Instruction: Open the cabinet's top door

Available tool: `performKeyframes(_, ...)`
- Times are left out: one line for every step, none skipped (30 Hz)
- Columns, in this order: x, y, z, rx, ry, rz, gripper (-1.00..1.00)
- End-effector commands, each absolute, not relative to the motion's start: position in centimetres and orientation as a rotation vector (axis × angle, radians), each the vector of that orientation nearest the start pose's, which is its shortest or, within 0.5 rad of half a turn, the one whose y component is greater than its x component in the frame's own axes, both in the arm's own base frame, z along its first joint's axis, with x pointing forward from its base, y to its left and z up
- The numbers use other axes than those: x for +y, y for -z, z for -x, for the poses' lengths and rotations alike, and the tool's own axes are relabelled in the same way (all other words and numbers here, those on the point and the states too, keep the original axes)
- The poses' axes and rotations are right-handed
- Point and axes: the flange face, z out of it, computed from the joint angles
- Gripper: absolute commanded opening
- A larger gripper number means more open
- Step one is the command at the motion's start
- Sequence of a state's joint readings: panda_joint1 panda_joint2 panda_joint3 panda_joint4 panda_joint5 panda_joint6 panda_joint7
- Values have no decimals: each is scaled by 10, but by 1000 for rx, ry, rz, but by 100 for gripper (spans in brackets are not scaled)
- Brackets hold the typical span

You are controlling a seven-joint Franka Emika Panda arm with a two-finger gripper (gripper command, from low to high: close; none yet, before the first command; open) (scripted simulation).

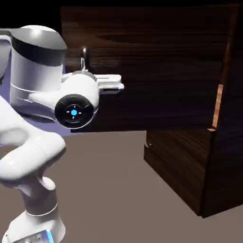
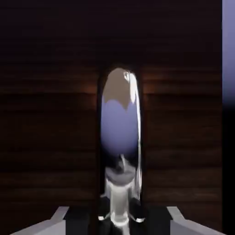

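1. The top door of the cabinet stands swung well out toward the arm, its hinge edge at the exterior view's right.
2. The gripper is open at the silver handle; the handle runs upright between the fingers.
3. Further pull should arc around that hinge.

cabinet: tall, boxy, dark walnut grain with lighter orange-brown edges; stands at the exterior view's right, lower front panel closed. top door: large dark wood-grain panel, swung wide open, reaching out to the left of the cabinet body. handle: small, curved, silver, upright near the door's free edge; hand view shows it close, shiny, centred.
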State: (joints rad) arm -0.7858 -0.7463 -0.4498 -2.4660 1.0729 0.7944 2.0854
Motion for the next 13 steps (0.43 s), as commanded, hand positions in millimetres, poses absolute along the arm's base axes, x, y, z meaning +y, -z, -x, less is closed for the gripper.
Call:
performKeyframes(-196,-596,-140,1766,-1591,484,-100)
performKeyframes(-205,-596,-141,1767,-1605,503,-100)
performKeyframes(-214,-596,-142,1767,-1619,523,-100)
performKeyframes(-223,-596,-143,1767,-1633,542,-100)
performKeyframes(-232,-596,-145,1767,-1646,562,-100)
performKeyframes(-240,-596,-146,1767,-1660,581,-100)
performKeyframes(-249,-596,-148,1766,-1673,600,-100)
performKeyframes(-257,-596,-150,1766,-1686,619,-100)
performKeyframes(-265,-596,-152,1765,-1699,637,-100)
performKeyframes(-273,-596,-154,1764,-1711,655,-100)
performKeyframes(-281,-596,-156,1763,-1723,673,-100)
performKeyframes(-288,-596,-158,1763,-1733,689,-100)
performKeyframes(-288,-596,-158,1763,-1733,689,100)
